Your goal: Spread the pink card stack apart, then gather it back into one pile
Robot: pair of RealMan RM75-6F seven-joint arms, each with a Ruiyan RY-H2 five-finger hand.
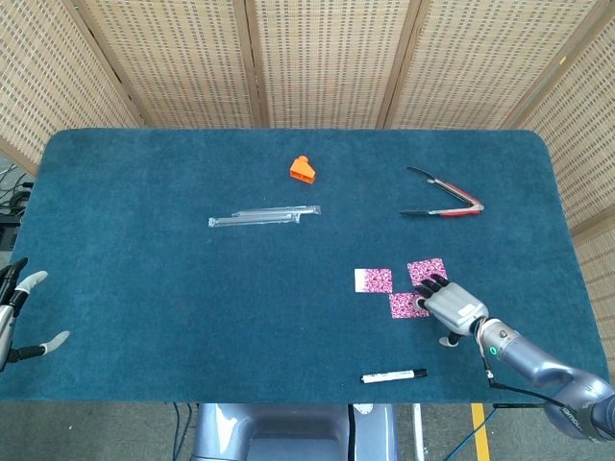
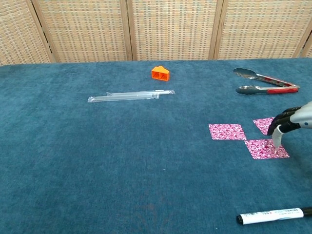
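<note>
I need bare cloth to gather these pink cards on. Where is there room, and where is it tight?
Free: the wide stretch left of the left card, below the clear plastic strip. Also the band between the cards and the tongs. Tight: around the right hand, whose fingers touch the near card, with the marker just toward the near edge.

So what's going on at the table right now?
The right hand rests its fingertips on the nearest of three pink patterned cards lying spread out on the blue felt table. The other two cards lie flat just beyond it, not gathered yet. The left hand sits at the table's left edge, holding nothing. The metal tongs with red handles, black-capped white marker, orange block and clear plastic strip lie untouched.
</note>
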